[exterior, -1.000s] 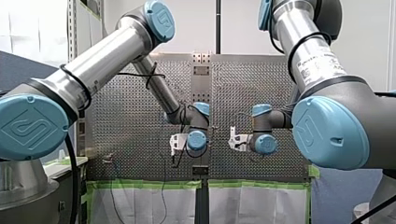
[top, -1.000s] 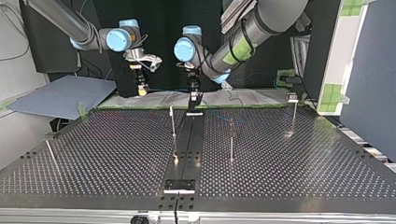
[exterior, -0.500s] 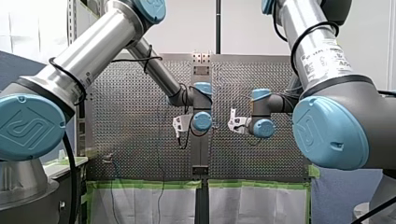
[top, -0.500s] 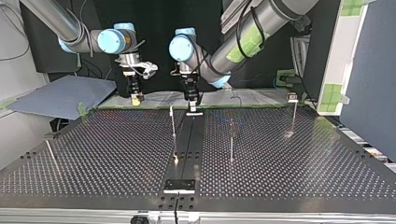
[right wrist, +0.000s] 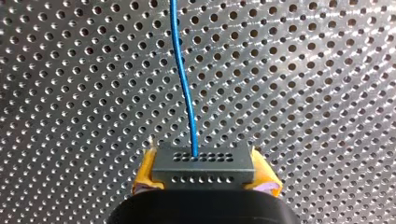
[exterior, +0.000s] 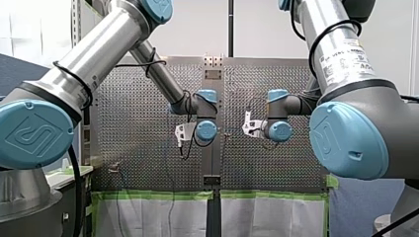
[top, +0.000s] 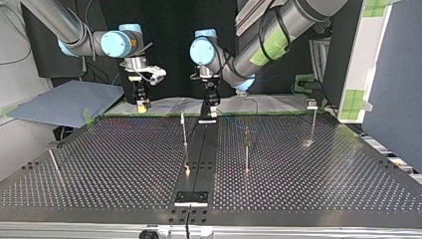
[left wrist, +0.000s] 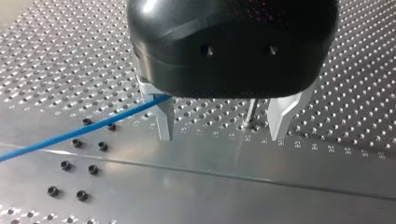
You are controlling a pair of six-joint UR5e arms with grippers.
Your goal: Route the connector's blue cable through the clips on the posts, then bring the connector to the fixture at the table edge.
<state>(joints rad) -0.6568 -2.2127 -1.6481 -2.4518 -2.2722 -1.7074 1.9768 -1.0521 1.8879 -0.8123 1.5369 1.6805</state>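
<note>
Connector [right wrist: 203, 161] sits pinched in my right gripper [right wrist: 205, 176]; my left gripper [left wrist: 222, 135], jaws spread, has shifted upward.

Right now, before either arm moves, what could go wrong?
The cable runs beside one finger of my open left end effector, not clearly between them; closing may miss it. A thin post stands close to the other finger; a sideways move may hit it. My right end effector clamps the connector; pulling away may strain the cable there.
</note>
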